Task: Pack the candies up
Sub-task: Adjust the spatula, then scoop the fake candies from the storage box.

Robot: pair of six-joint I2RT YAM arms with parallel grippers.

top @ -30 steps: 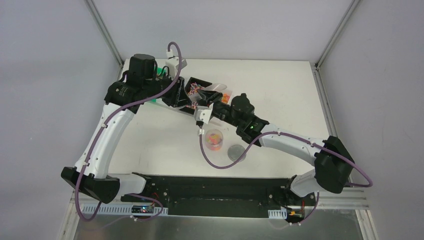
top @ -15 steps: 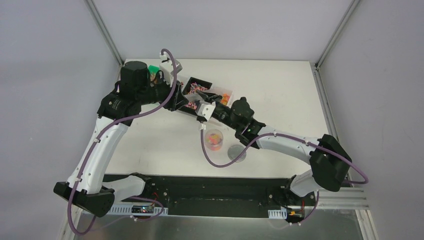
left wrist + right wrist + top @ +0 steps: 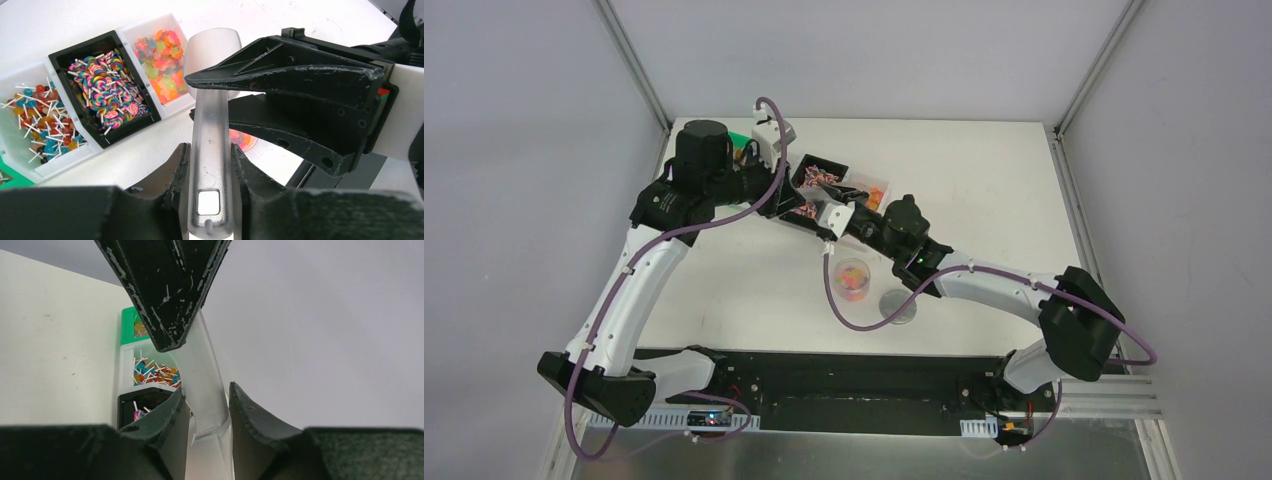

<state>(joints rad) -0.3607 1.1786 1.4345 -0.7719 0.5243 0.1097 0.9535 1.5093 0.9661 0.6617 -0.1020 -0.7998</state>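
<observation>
My left gripper (image 3: 210,150) is shut on the handle of a translucent scoop (image 3: 212,47), held above the table in front of the bins. My right gripper (image 3: 206,390) is closed on the scoop, with its fingers on either side. The candies lie in a row of bins: orange and yellow gummies (image 3: 162,55), swirl lollipops in a black bin (image 3: 107,82), and ball lollipops (image 3: 42,112). A clear cup of candies (image 3: 852,278) stands on the table, and it also shows under the scoop in the left wrist view (image 3: 241,140).
A grey round lid (image 3: 897,305) lies just right of the cup. A green bin (image 3: 744,148) sits at the row's far left, mostly behind my left arm. Both arms meet over the bins at the table's back left.
My right gripper has stayed almost in place, still closed on the scoop. My left arm has shifted slightly, and the scoop's bowl now shows less from above.
</observation>
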